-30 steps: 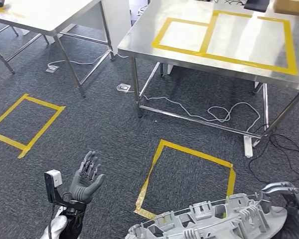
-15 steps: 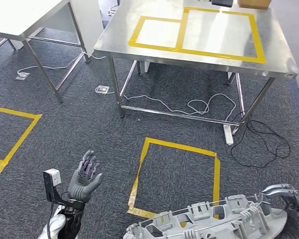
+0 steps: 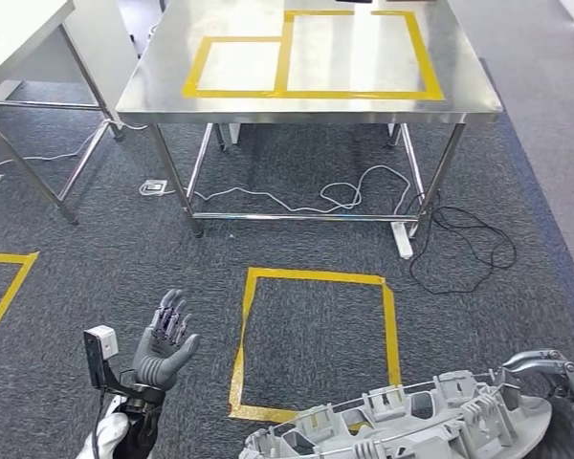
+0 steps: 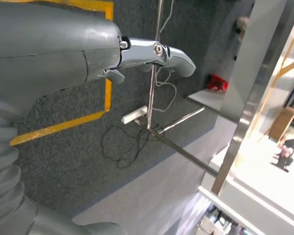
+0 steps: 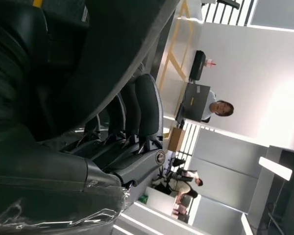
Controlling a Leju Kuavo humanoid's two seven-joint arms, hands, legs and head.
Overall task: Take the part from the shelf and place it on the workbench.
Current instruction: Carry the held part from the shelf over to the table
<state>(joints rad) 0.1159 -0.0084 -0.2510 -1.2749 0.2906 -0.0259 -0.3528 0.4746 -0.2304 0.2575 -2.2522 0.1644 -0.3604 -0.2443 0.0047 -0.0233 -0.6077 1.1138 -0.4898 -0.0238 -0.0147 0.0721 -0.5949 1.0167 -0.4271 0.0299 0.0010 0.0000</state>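
Fingers [image 3: 559,368] of the right hand [image 3: 569,406] curl over the part's [image 3: 400,426] end.

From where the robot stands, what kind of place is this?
Probably an indoor test workshop or lab: steel workbench with yellow tape outlines, a taped square on grey carpet, and loose cables under the bench.

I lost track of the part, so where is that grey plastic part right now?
In the head view the grey part lies low at the right, held by the right hand, over the carpet by the yellow tape square, short of the workbench.
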